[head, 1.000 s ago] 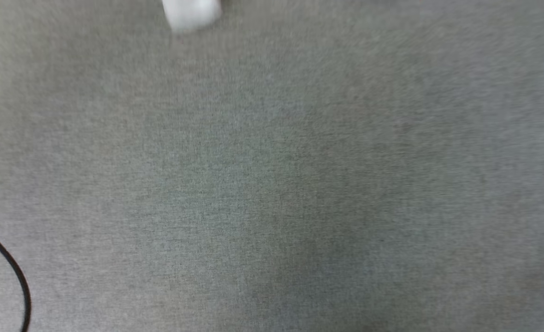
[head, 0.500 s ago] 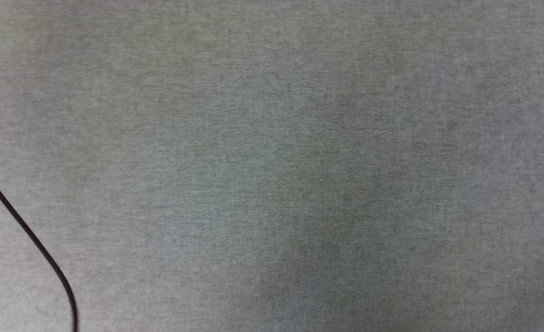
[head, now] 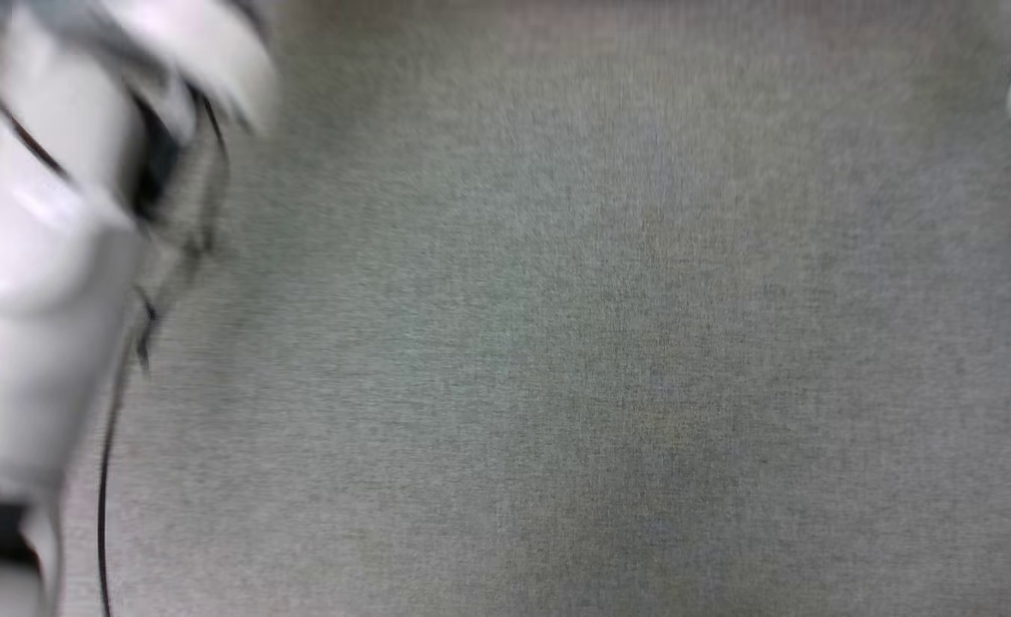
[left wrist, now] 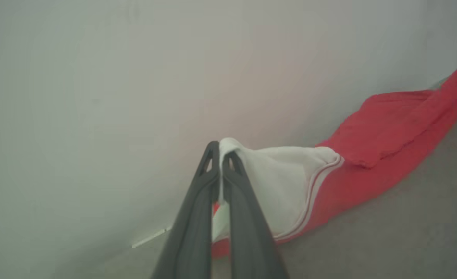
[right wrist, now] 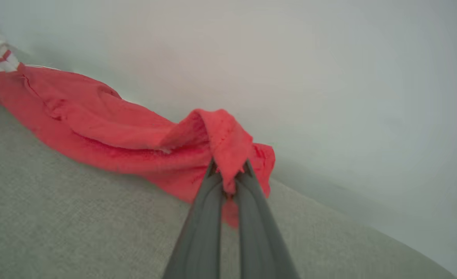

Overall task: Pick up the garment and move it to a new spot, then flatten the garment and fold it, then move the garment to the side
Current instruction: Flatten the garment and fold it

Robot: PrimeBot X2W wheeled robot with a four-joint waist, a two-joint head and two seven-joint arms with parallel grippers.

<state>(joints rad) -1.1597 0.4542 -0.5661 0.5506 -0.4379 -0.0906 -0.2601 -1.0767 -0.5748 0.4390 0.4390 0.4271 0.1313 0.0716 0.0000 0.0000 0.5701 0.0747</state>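
Grey surface (head: pixel 557 343) now shows our left forearm (head: pixel 34 257) arriving, left gripper (left wrist: pixel 220 153) and right gripper (right wrist: pixel 229 167) pinching the garment (left wrist: pixel 387 128): relocation seems underway.

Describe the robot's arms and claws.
The left claw and right claw each have two long, slim, dark grey fingers tapering to narrow tips; the left's show small cut-outs near the tips. The left forearm is a white rounded shell with black joint gaps; a thin black cable trails beside it.

Indoor spot, kind unclear: grey fabric surface (head: pixel 557 343), pale wall (left wrist: pixel 97 77)
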